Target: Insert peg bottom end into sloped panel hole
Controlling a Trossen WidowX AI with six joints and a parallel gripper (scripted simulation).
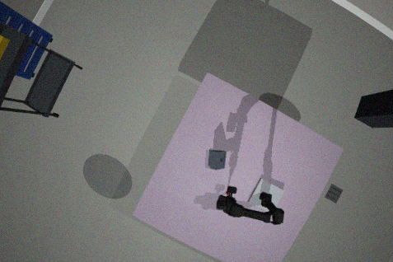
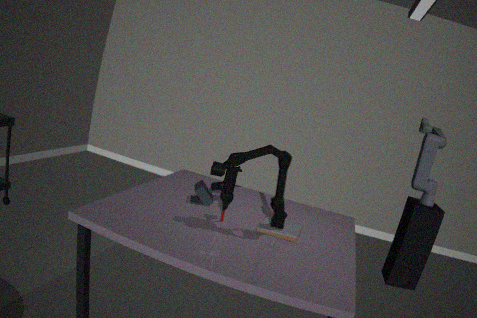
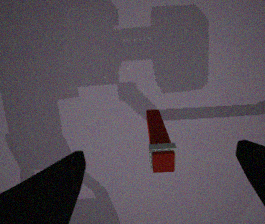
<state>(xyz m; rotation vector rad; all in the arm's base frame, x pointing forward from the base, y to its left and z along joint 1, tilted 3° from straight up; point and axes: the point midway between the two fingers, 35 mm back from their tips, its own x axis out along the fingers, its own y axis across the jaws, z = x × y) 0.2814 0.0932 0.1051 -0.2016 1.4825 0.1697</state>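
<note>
Small red peg (image 3: 160,141) standing up on the pink table (image 2: 309,260), near the grey sloped panel (image 2: 203,193). Gripper (image 2: 225,204) right above the peg, pointing down, fingers wide open on both sides, holding nothing.

The panel (image 1: 217,159) was too small from above for its hole to show. The wrist picture's edges cut off both dark fingers, and the peg's (image 3: 159,140) shape showed clearly.
</note>
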